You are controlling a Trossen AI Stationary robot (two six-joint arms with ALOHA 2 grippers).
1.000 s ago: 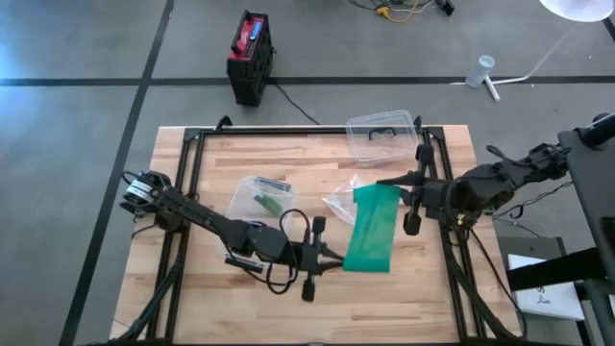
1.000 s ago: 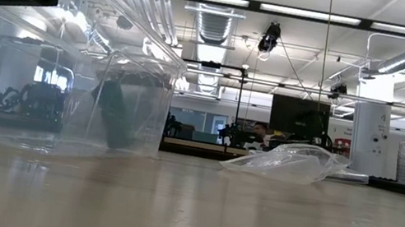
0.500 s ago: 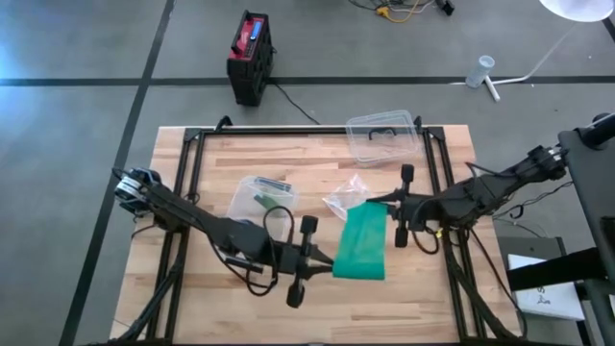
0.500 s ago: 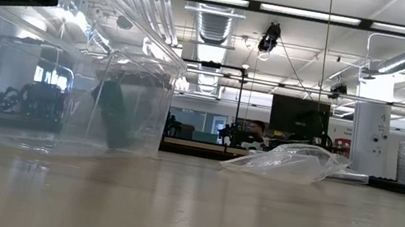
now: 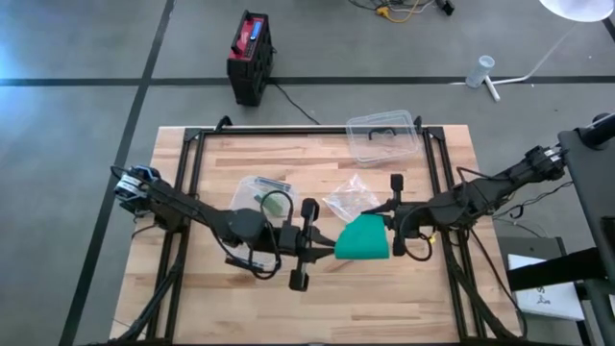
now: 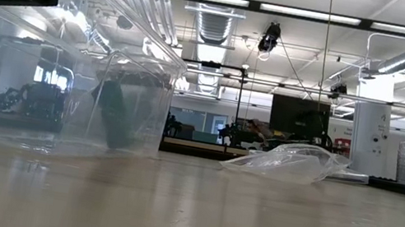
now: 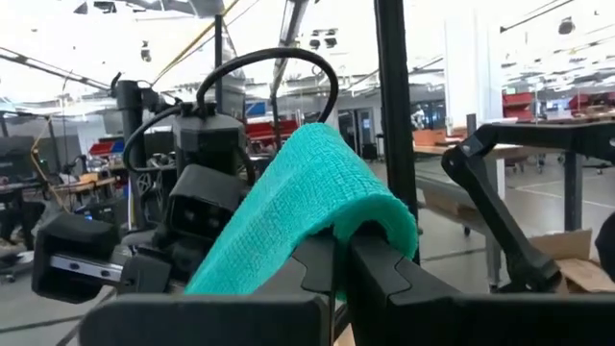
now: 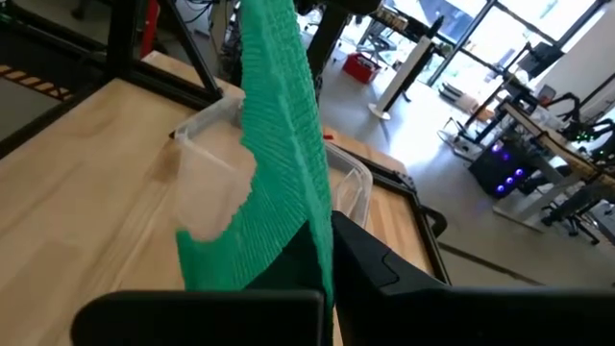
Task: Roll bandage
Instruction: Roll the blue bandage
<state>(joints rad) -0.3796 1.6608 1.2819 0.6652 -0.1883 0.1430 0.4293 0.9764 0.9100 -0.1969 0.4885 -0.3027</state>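
A green bandage (image 5: 363,237) hangs in the air over the middle of the table as a short, bowed strip between my two grippers. My left gripper (image 5: 332,247) comes from the table's left and is shut on the strip's near end. My right gripper (image 5: 386,222) comes from the right and is shut on its far end. In the left wrist view the bandage (image 7: 288,211) arches over my fingers toward the other arm. In the right wrist view the bandage (image 8: 279,144) rises as a broad band. Neither gripper shows in the low view. My left gripper pinches the bandage's near end (image 7: 338,229) between its two fingers, coming about level from the table's left. The cloth curls over the fingertips and runs off slack toward the right arm, clear of the table. My right gripper pinches the bandage's far end (image 8: 312,216) between its two fingers, coming from the table's right. The strip stands on edge and leads away from the fingers, lifted clear of the table.
A clear plastic bag (image 5: 348,199) lies just beyond the bandage. A clear tub (image 5: 382,137) stands at the far edge, and another clear tub (image 5: 261,197) with green things in it sits left of centre. A black frame (image 5: 192,144) borders the table.
My right gripper has come down and moved toward the table's left and near edge, closer to my left gripper. My left gripper has risen and tipped upward. The bandage, stretched long a second ago, has shortened into a slack, bowed strip between them.
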